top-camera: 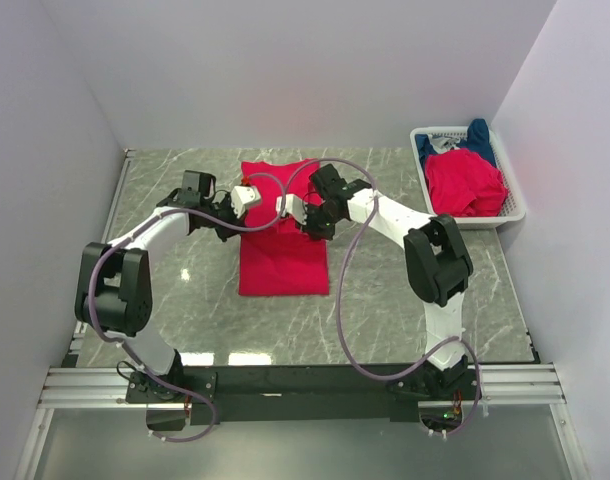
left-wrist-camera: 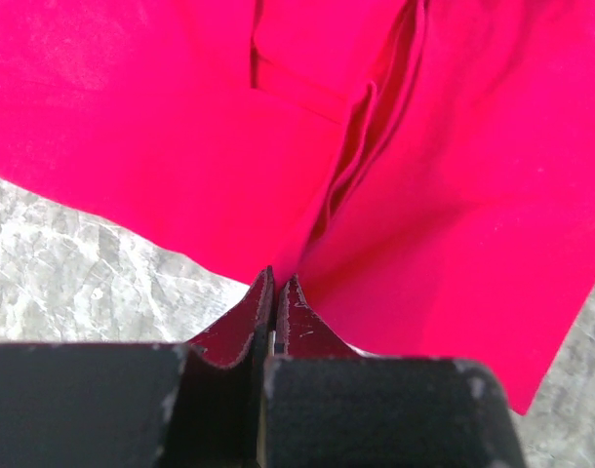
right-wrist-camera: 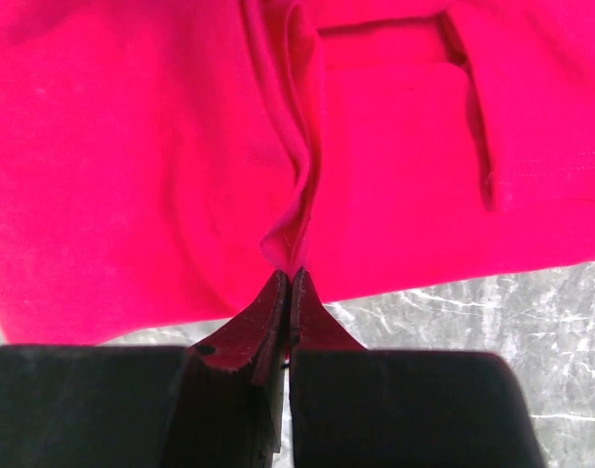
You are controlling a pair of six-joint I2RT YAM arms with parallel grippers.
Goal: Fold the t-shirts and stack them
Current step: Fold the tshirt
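A bright red t-shirt (top-camera: 281,265) lies on the marble table as a long narrow strip running front to back. My left gripper (top-camera: 238,222) is at its left edge about halfway along. In the left wrist view the gripper (left-wrist-camera: 278,283) is shut on the red cloth (left-wrist-camera: 180,146), and creases run into the fingertips. My right gripper (top-camera: 318,228) is at the opposite edge. The right wrist view shows it (right-wrist-camera: 289,278) shut on a pinched peak of the red cloth (right-wrist-camera: 132,175). Another red t-shirt (top-camera: 465,185) and a dark blue t-shirt (top-camera: 475,140) lie bunched in the basket.
The white mesh basket (top-camera: 515,205) stands at the back right against the wall. Walls close in the table on the left, back and right. Bare marble (top-camera: 185,300) shows on both sides of the shirt.
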